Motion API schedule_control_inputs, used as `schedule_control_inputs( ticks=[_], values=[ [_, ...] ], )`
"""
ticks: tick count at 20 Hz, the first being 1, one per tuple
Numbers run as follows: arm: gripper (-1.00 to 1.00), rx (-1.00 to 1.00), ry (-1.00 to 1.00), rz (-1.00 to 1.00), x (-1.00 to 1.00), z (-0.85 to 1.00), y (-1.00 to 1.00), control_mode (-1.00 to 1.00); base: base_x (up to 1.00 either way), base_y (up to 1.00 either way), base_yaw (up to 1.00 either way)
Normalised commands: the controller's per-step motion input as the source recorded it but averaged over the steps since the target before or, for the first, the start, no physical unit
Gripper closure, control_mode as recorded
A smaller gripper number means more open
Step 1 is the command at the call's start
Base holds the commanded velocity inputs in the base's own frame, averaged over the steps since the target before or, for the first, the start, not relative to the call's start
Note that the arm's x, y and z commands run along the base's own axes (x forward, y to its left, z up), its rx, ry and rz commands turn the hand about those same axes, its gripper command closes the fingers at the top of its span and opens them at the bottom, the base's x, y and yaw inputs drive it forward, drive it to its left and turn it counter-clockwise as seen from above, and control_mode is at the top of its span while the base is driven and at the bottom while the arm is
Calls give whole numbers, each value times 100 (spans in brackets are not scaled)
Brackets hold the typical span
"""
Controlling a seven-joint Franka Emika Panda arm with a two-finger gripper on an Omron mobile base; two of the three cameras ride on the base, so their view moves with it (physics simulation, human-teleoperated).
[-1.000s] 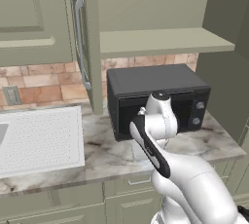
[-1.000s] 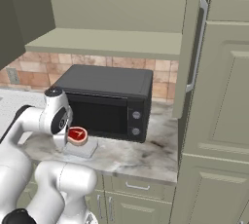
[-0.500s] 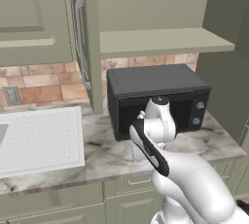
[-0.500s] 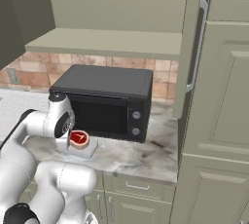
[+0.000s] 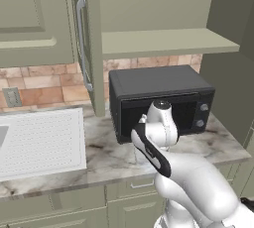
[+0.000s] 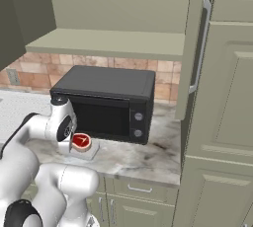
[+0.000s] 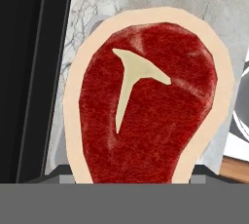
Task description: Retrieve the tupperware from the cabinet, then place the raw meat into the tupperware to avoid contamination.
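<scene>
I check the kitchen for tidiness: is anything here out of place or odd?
Nothing is spilled or damaged. The cabinet door hangs open over the counter, its shelf bare. The raw meat is in my gripper, just over the tupperware in front of the microwave.

meat: deep red, tan rim, pale T-shaped mark
container: pale translucent grey, under the meat
microwave: black, just behind the meat
table: white-grey marble, dark veins
cabinet: sage green, silver handles, above the microwave
wall tiles: terracotta and pink, left of the microwave
</scene>
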Motion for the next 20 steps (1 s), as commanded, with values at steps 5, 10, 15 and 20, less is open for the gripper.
schedule_control_inputs(
  ticks=[5, 10, 15, 20],
  values=[
    [100, 0, 0, 0, 16, -11, 0, -100, 0, 0, 0],
    [100, 1, 0, 0, 12, -9, 0, -100, 0, 0, 0],
    [100, 3, 0, 0, 3, -6, 0, -100, 0, 0, 0],
    [100, 2, 0, 0, 5, -4, 0, -100, 0, 0, 0]
  ],
)
